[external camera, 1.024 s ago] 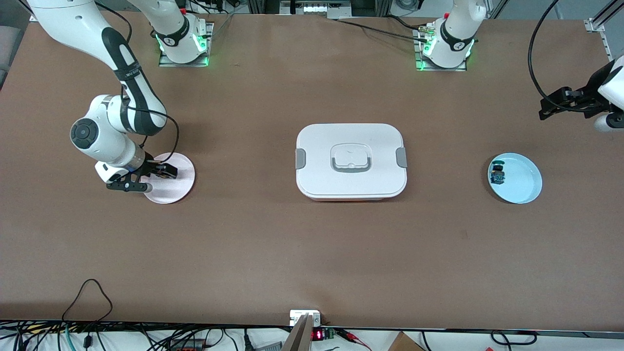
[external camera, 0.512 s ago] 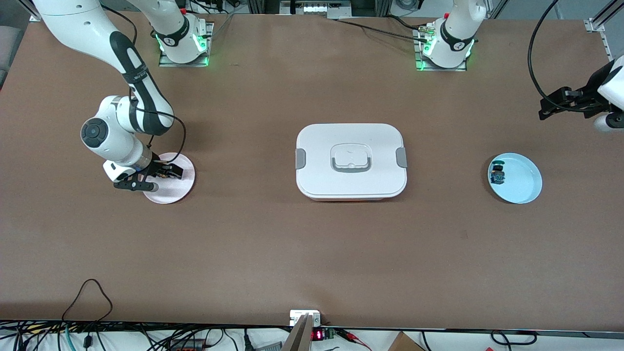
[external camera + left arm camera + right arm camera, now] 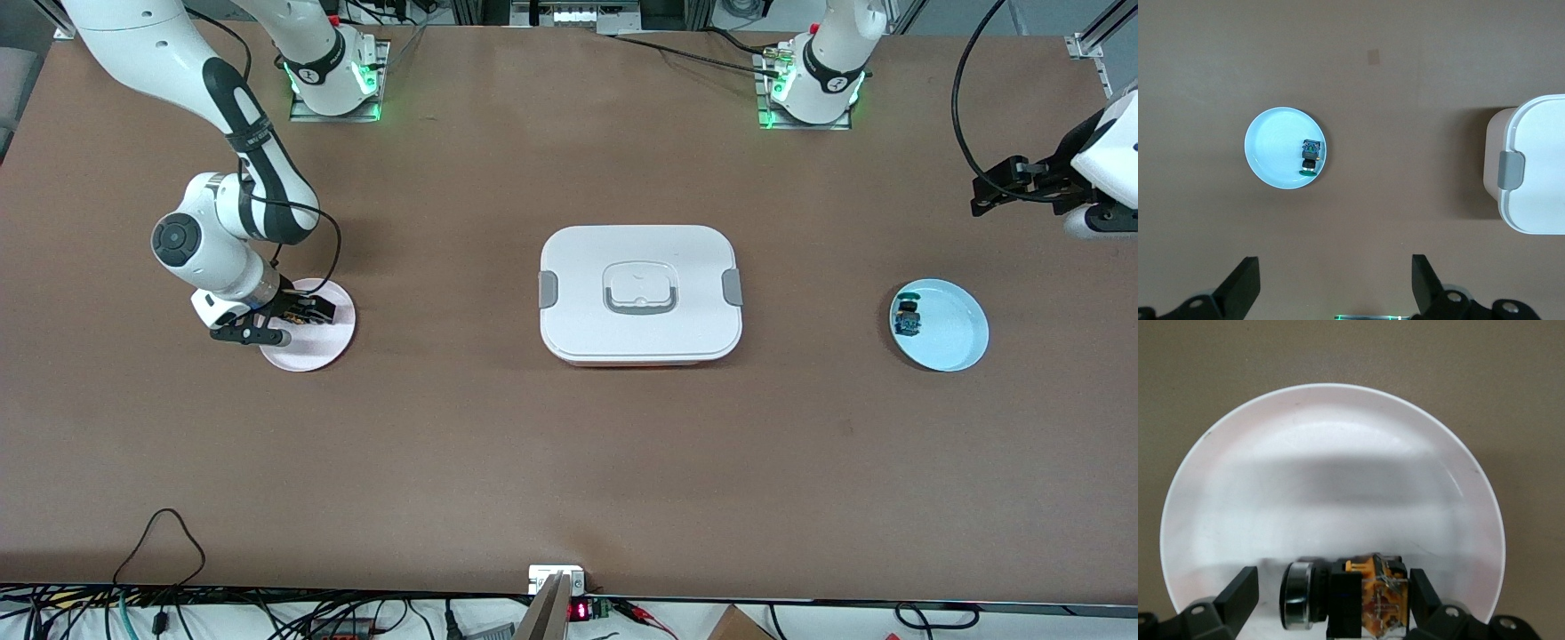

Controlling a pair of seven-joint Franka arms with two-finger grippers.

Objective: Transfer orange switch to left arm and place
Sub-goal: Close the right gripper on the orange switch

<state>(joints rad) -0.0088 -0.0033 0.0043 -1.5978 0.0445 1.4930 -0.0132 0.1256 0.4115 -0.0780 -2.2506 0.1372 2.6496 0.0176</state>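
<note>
The orange switch (image 3: 1383, 600) lies on its side on a pale pink plate (image 3: 322, 345), its black cap pointing sideways. My right gripper (image 3: 286, 322) is down at the plate, open, with one finger on each side of the switch; in the right wrist view (image 3: 1331, 603) a gap shows at the cap end. In the front view the gripper hides the switch. My left gripper (image 3: 987, 188) is open and empty, up in the air at the left arm's end of the table, also seen in its wrist view (image 3: 1336, 287). The white box (image 3: 640, 293) sits at the table's middle.
A light blue plate (image 3: 958, 336) lies between the box and the left arm's end of the table, with a small blue-bodied part (image 3: 908, 318) at its rim. The left wrist view shows that plate (image 3: 1271, 157), the part (image 3: 1311, 157) and the box's end (image 3: 1538, 167).
My right arm has shifted a little toward the box while its gripper stays down at the pink plate. My left gripper has drifted slightly toward the table's middle.
</note>
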